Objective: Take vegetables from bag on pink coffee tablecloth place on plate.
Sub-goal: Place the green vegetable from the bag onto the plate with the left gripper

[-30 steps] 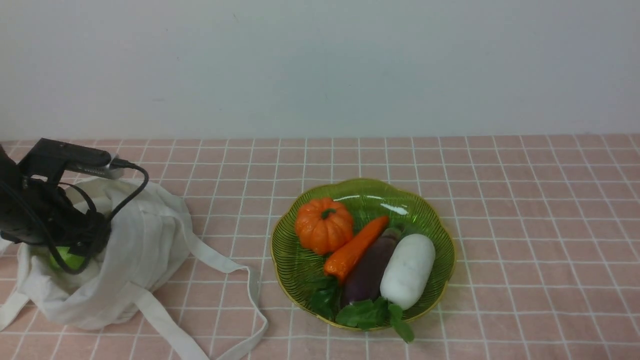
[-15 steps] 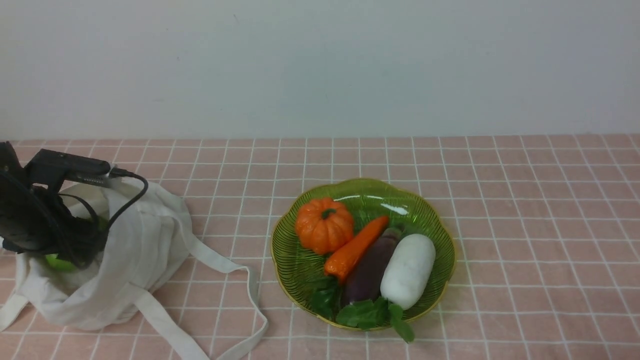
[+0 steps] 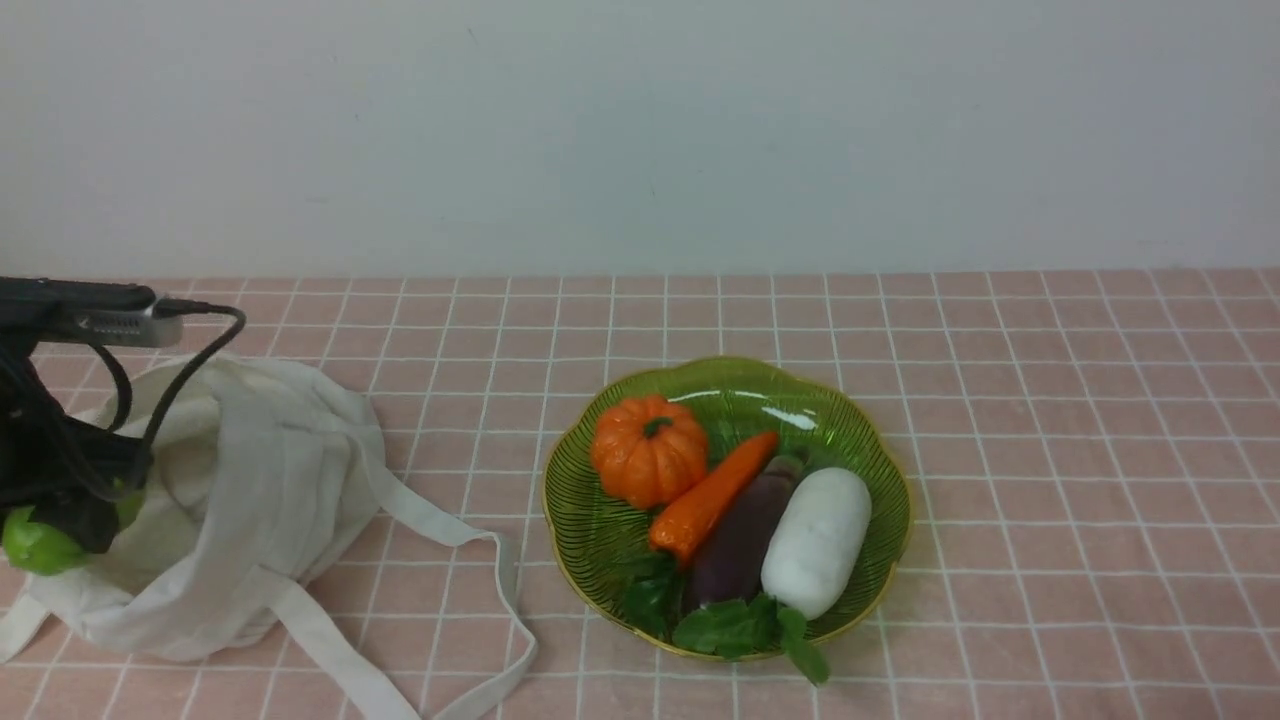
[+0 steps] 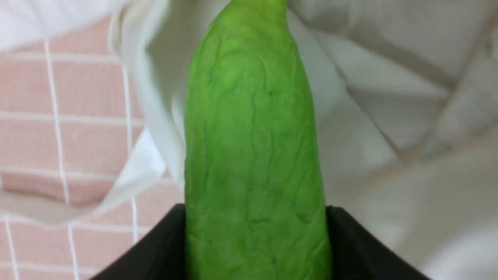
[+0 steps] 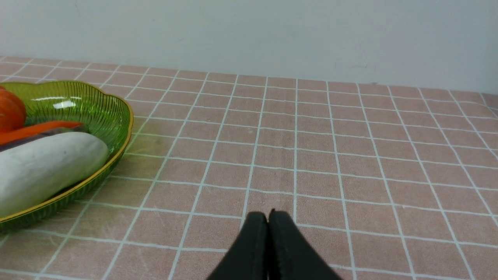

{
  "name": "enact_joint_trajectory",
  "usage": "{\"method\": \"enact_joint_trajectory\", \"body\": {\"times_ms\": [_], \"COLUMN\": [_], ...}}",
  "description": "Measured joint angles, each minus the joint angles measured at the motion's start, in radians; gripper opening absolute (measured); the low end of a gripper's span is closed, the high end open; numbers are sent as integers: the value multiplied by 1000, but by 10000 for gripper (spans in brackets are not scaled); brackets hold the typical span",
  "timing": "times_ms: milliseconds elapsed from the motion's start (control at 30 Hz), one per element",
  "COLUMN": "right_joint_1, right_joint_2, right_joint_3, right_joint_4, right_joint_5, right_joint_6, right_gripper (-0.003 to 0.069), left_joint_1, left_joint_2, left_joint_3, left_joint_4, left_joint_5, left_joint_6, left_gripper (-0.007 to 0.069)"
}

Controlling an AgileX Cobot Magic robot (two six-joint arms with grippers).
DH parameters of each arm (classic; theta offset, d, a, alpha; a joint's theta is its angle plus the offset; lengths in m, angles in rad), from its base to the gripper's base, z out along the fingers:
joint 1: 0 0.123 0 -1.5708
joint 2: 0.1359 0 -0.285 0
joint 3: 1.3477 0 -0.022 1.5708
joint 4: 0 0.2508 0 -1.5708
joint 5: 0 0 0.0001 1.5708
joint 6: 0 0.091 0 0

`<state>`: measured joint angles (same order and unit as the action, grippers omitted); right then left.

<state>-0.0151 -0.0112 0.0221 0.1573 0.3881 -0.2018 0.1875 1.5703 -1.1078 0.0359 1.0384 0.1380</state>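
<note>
My left gripper (image 3: 70, 520) is shut on the light-green cucumber (image 3: 35, 545) at the far left edge, beside the mouth of the off-white cloth bag (image 3: 250, 480). In the left wrist view the cucumber (image 4: 253, 147) fills the middle between my two black fingers (image 4: 350, 241), with bag cloth (image 4: 408, 116) behind it. The green scalloped plate (image 3: 870, 440) sits mid-table on the pink checked tablecloth (image 3: 1050, 400). My right gripper (image 5: 268, 217) is shut and empty, low over bare cloth to the right of the plate (image 5: 116, 116); it is out of the front view.
The plate holds an orange pumpkin (image 3: 648, 450), an orange carrot (image 3: 712, 495), a dark purple eggplant (image 3: 740, 540), a white radish (image 3: 818, 540) and green leaves (image 3: 735, 625). The bag's straps (image 3: 450, 560) trail toward the plate. A pale wall stands behind.
My left gripper has moved left and out of the bag's mouth, carrying the cucumber with it. The bag has kept its shape. The plate is unchanged.
</note>
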Motion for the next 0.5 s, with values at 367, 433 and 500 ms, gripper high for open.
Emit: {"method": "enact_joint_trajectory", "body": {"times_ms": [367, 433, 500], "right_joint_1": [0, 0, 0], "right_joint_2": [0, 0, 0], "right_joint_3": [0, 0, 0], "right_joint_4": [0, 0, 0], "right_joint_5": [0, 0, 0], "right_joint_6": [0, 2, 2], "right_gripper": [-15, -15, -15], "left_joint_1": [-140, -243, -337], "left_joint_2": [-328, -349, -342], "left_joint_3": [0, 0, 0], "left_joint_4": [-235, -279, -296], "left_joint_5": [93, 40, -8], "left_joint_6": [51, 55, 56], "left_gripper": [377, 377, 377]}}
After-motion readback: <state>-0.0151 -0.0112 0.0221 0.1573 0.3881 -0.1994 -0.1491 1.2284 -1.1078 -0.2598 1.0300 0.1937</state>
